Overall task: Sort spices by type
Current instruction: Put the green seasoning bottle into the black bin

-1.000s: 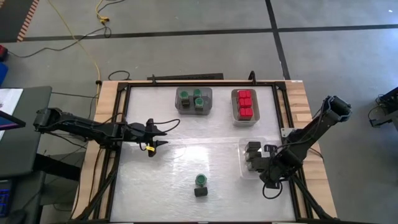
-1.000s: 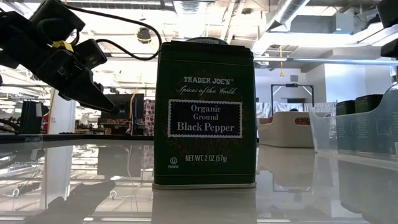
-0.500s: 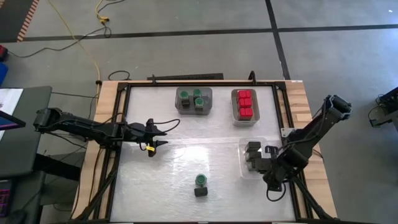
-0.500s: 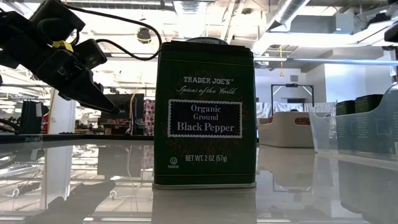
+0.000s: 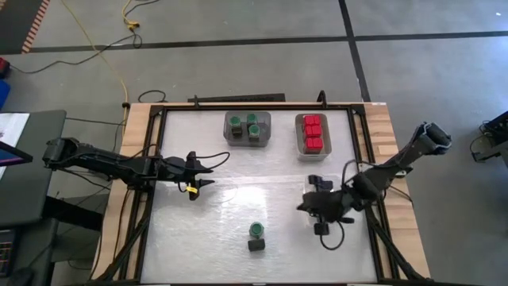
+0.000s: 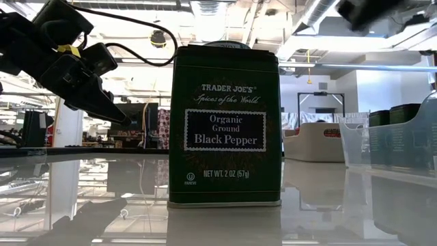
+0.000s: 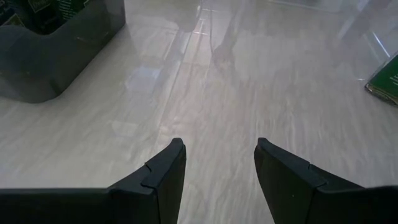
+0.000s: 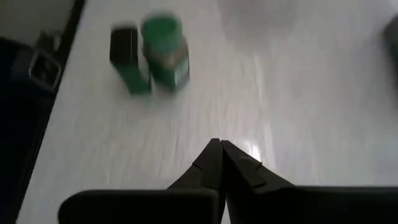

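A dark Black Pepper tin [image 5: 255, 245] [image 6: 225, 126] and a green-lidded jar [image 5: 256, 229] [image 8: 163, 50] stand side by side near the table's near edge. My right gripper [image 5: 304, 206] [image 8: 221, 150] hovers to their right, shut and empty, pointing toward them. My left gripper [image 5: 200, 173] [image 7: 217, 155] hangs open above the table's left middle, holding nothing. Green-lidded jars fill the grey tray [image 5: 247, 127]. Red-topped boxes fill a clear tray [image 5: 312, 135]. My right arm mostly covers the clear tray of dark tins [image 6: 392, 130].
The two far trays sit side by side by the far edge. The clear tray of tins stands at the right side. Bare tabletop lies between my left gripper and the tin-and-jar pair. The grey tray's wall [image 7: 56, 50] shows beyond my left fingers.
My right arm has swung from over the clear tray at the right side toward the table's left, so its gripper now points at the jar and tin. My left arm has kept still and nothing on the table has moved.
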Controlling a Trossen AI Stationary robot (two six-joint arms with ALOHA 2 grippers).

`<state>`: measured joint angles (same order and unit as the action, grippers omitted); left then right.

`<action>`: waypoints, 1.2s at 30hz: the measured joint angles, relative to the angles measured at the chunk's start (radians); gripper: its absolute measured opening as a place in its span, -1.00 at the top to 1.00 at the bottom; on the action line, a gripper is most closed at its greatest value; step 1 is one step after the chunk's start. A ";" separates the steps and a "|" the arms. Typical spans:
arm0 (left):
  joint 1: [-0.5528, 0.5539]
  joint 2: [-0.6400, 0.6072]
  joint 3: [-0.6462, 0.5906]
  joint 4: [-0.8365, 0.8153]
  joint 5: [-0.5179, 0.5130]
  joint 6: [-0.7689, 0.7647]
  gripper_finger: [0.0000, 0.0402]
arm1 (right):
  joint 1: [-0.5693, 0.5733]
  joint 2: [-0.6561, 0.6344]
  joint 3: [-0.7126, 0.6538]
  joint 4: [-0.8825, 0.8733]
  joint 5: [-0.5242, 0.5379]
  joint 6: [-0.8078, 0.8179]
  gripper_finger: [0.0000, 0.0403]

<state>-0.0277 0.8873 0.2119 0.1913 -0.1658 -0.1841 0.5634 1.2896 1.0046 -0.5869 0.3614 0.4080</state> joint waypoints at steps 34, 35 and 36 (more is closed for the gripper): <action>0.000 0.000 0.000 0.001 0.000 0.041 0.09 | -0.501 0.113 -0.001 0.485 0.023 -0.224 0.12; 0.000 0.000 0.000 0.002 0.000 0.040 0.09 | -0.504 0.127 -0.001 0.501 0.023 -0.212 0.04; 0.000 0.000 0.000 0.000 0.000 0.040 0.09 | -0.508 0.138 0.000 0.508 0.023 -0.198 -0.04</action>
<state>-0.0277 0.8875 0.2119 0.1910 -0.1661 -0.1436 0.0552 1.4275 1.0046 -0.0784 0.3843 0.2103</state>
